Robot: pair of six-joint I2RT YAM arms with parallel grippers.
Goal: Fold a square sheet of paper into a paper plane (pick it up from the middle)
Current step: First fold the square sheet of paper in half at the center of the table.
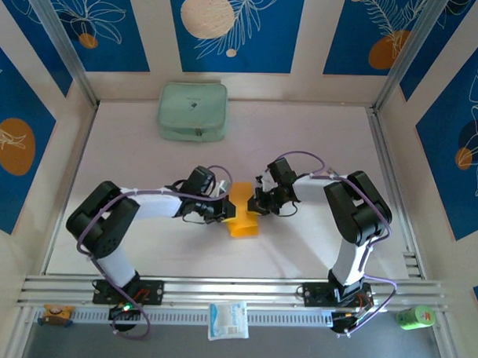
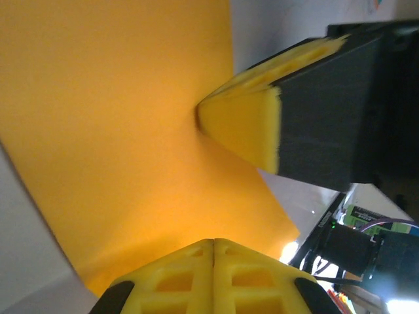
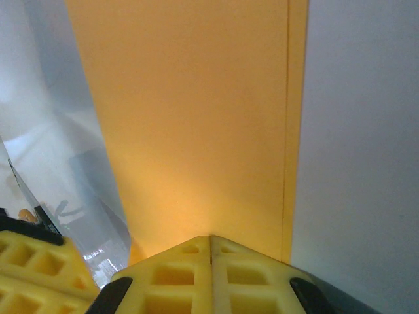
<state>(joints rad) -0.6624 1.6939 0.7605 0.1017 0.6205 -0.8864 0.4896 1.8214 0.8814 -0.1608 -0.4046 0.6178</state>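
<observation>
A sheet of paper (image 1: pixel 243 225), orange-yellow, is held at the middle of the white counter (image 1: pixel 138 156) between two robot arms. The left gripper (image 1: pixel 228 210) is seen at the sheet's left side and the right gripper (image 1: pixel 256 203) at its right side, both touching it.

In the left wrist view, the left gripper (image 2: pixel 213 247) is shown with its yellow fingers pressed together on the near edge of the sheet of paper (image 2: pixel 118 131), while the right gripper (image 2: pixel 216 104) is clamped on the sheet's right edge. In the right wrist view, the right gripper (image 3: pixel 210 242) is likewise shown pinched shut on the sheet of paper (image 3: pixel 196 118), and a straight line is visible running just inside the sheet's right edge.

A pale green pouch (image 1: pixel 193 111) is seen well beyond the sheet, near the back wall. A white-and-blue packet (image 1: pixel 228 320) lies on the near side of the sheet, between the arm bases.
</observation>
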